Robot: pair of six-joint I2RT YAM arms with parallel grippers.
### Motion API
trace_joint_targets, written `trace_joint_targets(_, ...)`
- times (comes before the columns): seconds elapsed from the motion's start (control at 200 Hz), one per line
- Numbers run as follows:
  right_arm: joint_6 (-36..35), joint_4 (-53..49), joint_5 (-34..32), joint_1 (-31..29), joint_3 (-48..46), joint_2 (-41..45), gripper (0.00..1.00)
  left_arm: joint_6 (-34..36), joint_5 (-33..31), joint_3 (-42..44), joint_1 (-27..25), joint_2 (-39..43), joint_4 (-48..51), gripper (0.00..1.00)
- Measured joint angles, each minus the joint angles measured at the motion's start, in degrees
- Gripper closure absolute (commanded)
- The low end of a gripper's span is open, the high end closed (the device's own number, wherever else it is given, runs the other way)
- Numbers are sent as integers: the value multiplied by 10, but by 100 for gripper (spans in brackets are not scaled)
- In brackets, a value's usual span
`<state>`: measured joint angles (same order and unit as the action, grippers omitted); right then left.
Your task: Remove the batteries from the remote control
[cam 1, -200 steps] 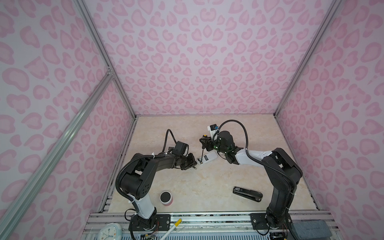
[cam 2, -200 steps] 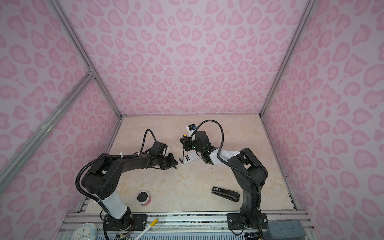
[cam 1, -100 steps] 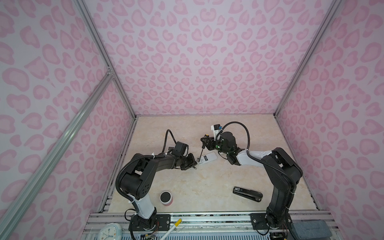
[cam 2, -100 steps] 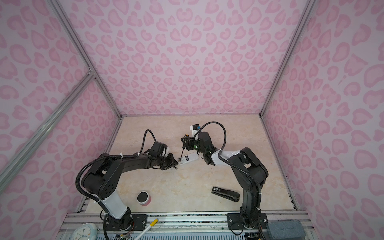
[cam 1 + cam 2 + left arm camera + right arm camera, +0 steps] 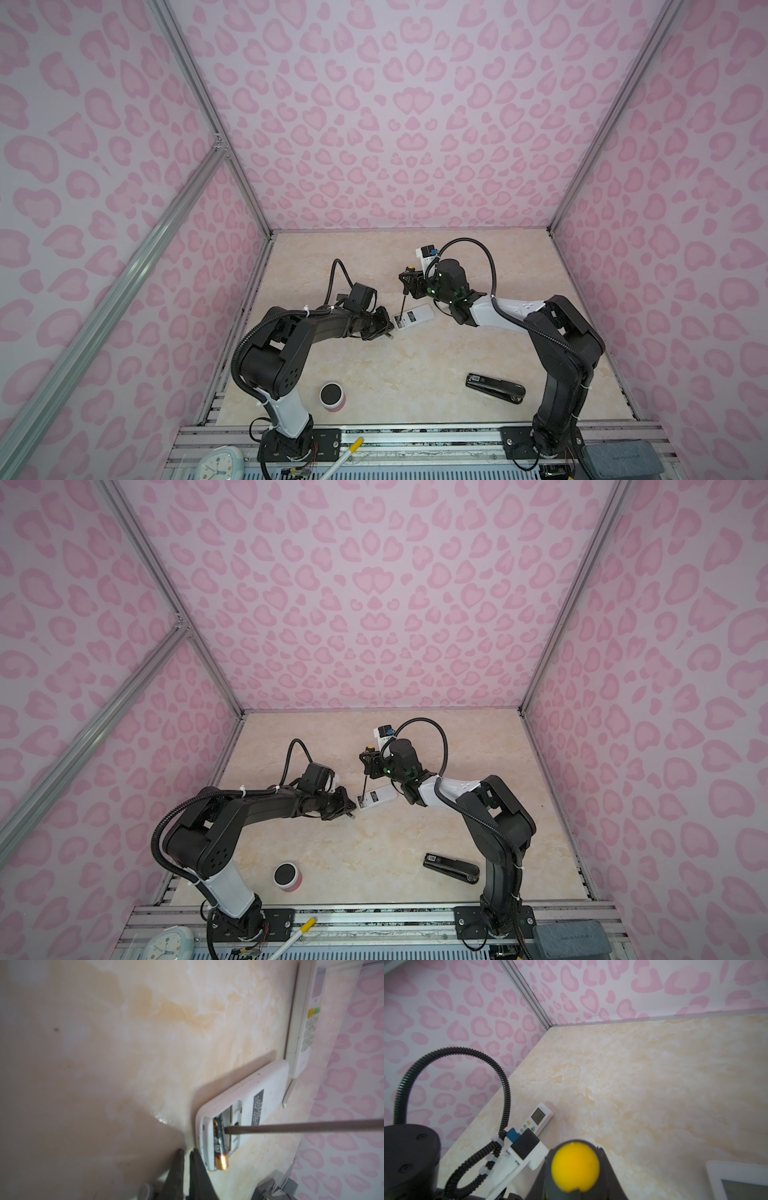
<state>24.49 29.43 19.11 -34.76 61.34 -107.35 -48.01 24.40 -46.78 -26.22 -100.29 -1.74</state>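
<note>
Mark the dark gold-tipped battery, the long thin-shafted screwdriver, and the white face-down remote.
dark gold-tipped battery (image 5: 219,1144): left wrist view, dark mid-body.
long thin-shafted screwdriver (image 5: 301,1127): left wrist view, mid-shaft.
white face-down remote (image 5: 271,1091): left wrist view, bare back shell.

The left arm (image 5: 324,324) and right arm (image 5: 557,324) are matte black, each with one white link. Ribbed black cable (image 5: 508,1093) loops at each wrist; the left hand (image 5: 187,1151) is black too.

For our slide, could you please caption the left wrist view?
Screwdriver tip set against a battery in the white remote's open compartment, its gold end protruding near the shut left gripper.
</note>
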Motion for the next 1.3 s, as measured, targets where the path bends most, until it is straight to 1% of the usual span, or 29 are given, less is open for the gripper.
trace_joint_targets(0.14, -21, -32, -13, -10, 16, -3, 100, 0, 0, -1, 0, 0, 1, 87)
trace_joint_targets(0.255, -36, -38, -17, -16, 22, -5, 100, 0, 0, -1, 0, 0, 1, 87)
trace_joint_targets(0.65, -27, 40, 21, -15, -9, -10, 100, 0, 6, -3, 0, -7, -7, 87)
trace_joint_targets(0.83, -37, 40, 24, -23, -25, 11, 100, 2, 6, -3, 0, -8, -9, 87)
trace_joint_targets(1.1, -85, 20, 19, -45, -19, 31, 100, 2, 6, -3, 0, -8, -10, 87)
trace_joint_targets(1.3, -105, 12, 18, -51, -23, 45, 100, 2, 6, -2, 0, -8, -10, 87)
